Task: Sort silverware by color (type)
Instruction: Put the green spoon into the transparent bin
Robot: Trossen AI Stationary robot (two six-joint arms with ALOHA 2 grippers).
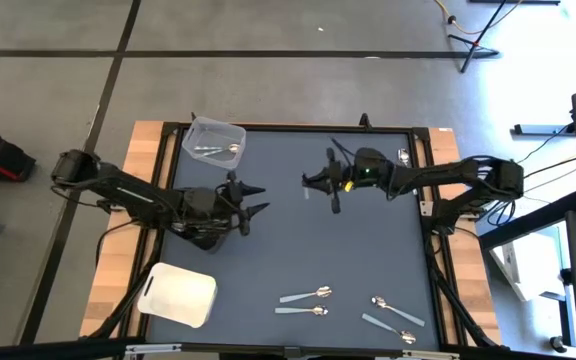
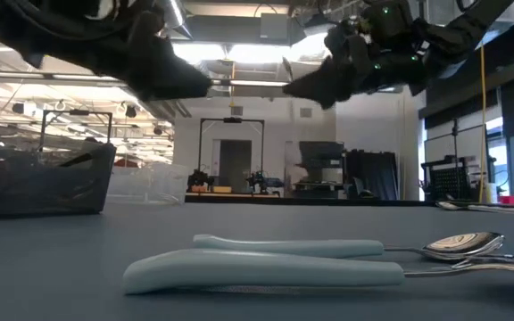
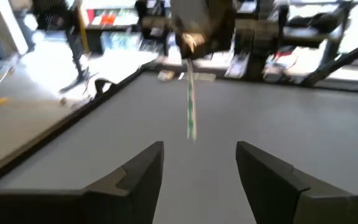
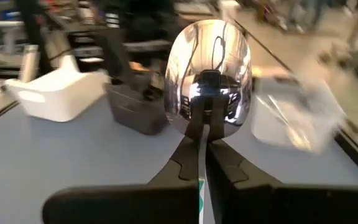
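Lying near-right on the dark bench (image 1: 368, 270), four pale-handled shiny spoons (image 1: 305, 295), right claw (image 1: 318, 186) clamping a fifth spoon (image 4: 209, 78) mid-bench, left claw (image 1: 256, 200) spread empty, clear tub (image 1: 213, 140) far-left, white tray (image 1: 178, 294) near-left.

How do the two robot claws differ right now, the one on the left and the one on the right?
The left end effector is open and empty; the right end effector is shut on a shiny spoon, bowl standing up between its fingers. In the high view, the left one sits over the table's left-centre, nearer the clear tub; the right one hangs over the upper middle. Both are dark, two-fingered, and raised above the grey surface.
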